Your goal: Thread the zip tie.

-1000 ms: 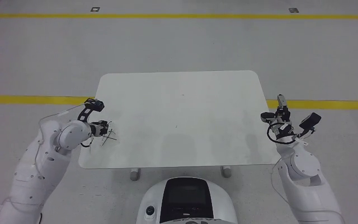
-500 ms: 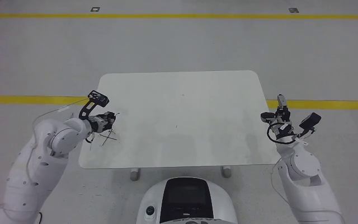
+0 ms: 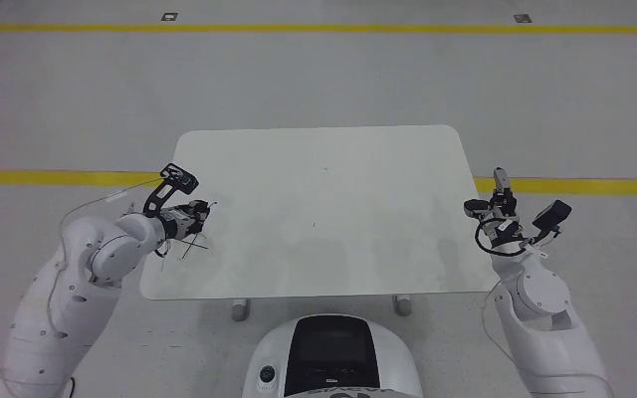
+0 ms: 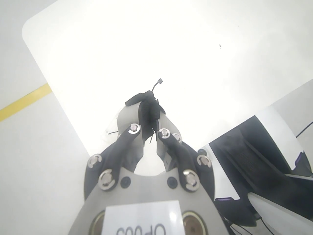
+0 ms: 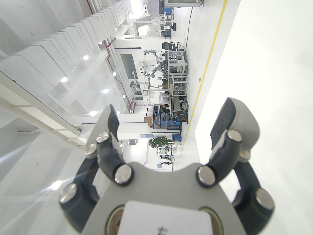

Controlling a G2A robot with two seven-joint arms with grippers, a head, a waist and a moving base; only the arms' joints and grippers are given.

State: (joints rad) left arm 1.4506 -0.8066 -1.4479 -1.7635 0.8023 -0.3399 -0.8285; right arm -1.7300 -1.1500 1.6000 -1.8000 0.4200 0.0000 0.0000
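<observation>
Pinched shut, the left jaws hold the black zip tie [image 4: 160,81] at the surface's [image 3: 318,199] 9 o'clock edge; in the last second they shifted toward 1 o'clock, away from the loose ties [image 3: 191,247]; the right jaws sit wide open and empty past 3 o'clock, unmoved; threading probably has yet to begin.

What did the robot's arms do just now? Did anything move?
The left hand, shut on a black zip tie, moved a little toward the far side and further over the table. The loose zip ties near the table edge and the open right hand stayed put.
</observation>
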